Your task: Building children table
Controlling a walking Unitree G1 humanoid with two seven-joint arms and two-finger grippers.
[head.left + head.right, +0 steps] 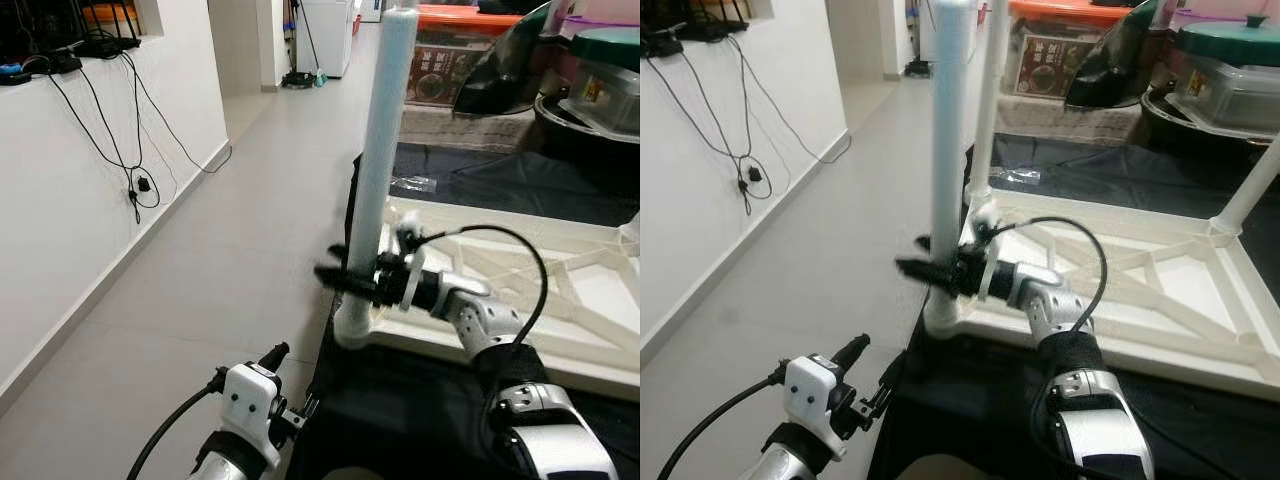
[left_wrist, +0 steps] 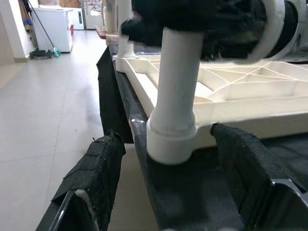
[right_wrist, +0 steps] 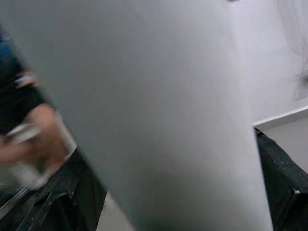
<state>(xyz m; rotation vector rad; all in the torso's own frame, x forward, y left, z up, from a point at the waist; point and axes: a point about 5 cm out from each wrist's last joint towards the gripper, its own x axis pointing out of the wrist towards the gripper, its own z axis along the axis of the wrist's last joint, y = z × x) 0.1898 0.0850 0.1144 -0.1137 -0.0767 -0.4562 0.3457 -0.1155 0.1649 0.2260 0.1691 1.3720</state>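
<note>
to my left the tiled floor (image 1: 200,260) lies open along the white wall (image 1: 60,200), with only dangling cables (image 1: 135,185) hanging against it. my left gripper (image 1: 275,355) sits low beside the black cloth edge (image 1: 330,400), with free air above it. ahead, the upright table leg (image 1: 385,150) blocks a straight pass, my right gripper (image 1: 345,275) open around it. behind it the upturned tabletop frame (image 1: 1160,290) covers the cloth, and stacked containers (image 1: 1230,70) wall off the far side.
</note>
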